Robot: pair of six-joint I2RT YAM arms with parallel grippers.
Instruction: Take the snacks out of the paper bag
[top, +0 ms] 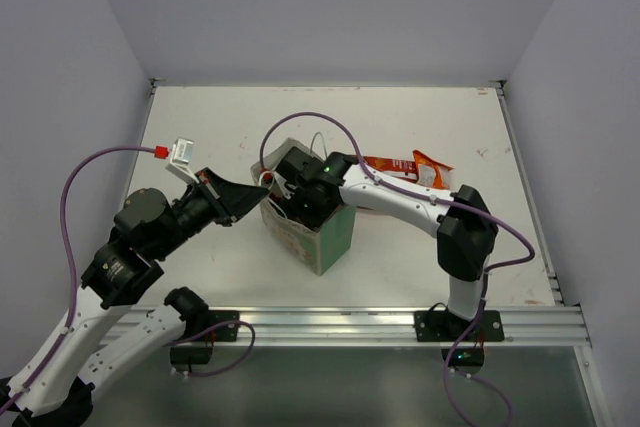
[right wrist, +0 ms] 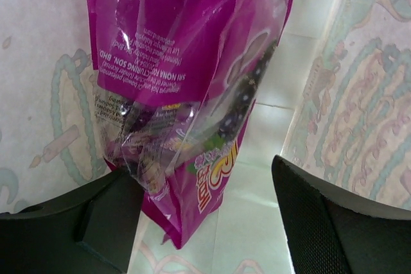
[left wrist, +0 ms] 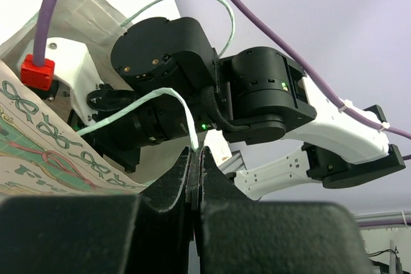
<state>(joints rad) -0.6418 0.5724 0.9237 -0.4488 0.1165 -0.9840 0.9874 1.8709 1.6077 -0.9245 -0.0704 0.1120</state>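
You're looking at a white table (top: 200, 137), lightly scuffed, boxed in on three sides by plain pale lavender walls (top: 330, 7). An aluminium rail (top: 350, 325) runs along its near edge. Light is even and soft, shadows faint.

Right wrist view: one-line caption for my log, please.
Open right gripper reaches inside the paper bag, fingers either side of a magenta snack packet.
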